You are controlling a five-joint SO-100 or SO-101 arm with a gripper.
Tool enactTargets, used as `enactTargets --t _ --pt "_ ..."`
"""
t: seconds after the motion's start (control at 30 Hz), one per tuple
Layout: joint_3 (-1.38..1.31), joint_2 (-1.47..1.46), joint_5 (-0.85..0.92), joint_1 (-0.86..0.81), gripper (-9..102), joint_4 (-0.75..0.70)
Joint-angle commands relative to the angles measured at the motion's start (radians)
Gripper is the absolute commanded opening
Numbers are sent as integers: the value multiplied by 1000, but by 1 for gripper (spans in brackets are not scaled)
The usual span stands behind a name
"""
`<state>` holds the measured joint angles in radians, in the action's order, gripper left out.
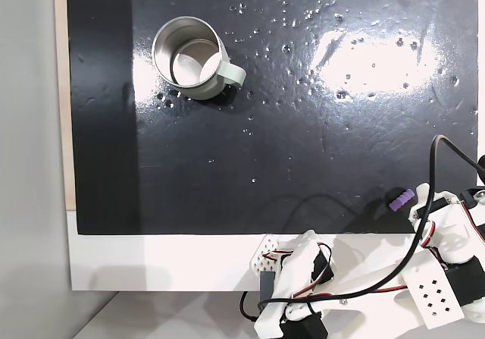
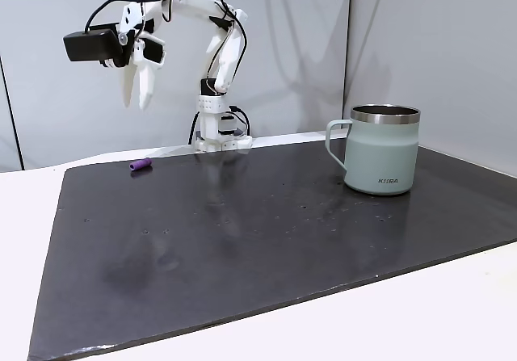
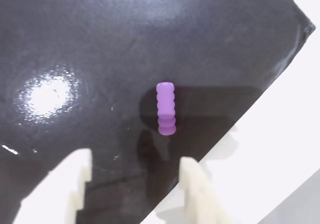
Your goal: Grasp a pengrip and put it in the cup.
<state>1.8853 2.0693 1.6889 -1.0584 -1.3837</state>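
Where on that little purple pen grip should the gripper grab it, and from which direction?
Likely from straight above, closing across the ribbed middle of the pengrip. It lies flat on the black mat near the edge, and in the wrist view its long axis runs between the fingers, so they would pinch its narrow width. The open gripper hangs above it, slightly off-centre.

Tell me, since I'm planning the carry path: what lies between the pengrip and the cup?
Bare black mat; in a fixed view nothing sits between the pengrip and the cup.

"KTIRA" — on the cup [image 2: 383,161]
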Motion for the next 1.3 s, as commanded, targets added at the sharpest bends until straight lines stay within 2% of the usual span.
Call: enactTargets --t 0.0,0.53,0.83,1.27 --pt "43 23 -3 15 26 61" --pt "364 83 236 -77 26 281" --pt "410 12 249 -77 26 405" --pt "614 0 295 -74 26 626"
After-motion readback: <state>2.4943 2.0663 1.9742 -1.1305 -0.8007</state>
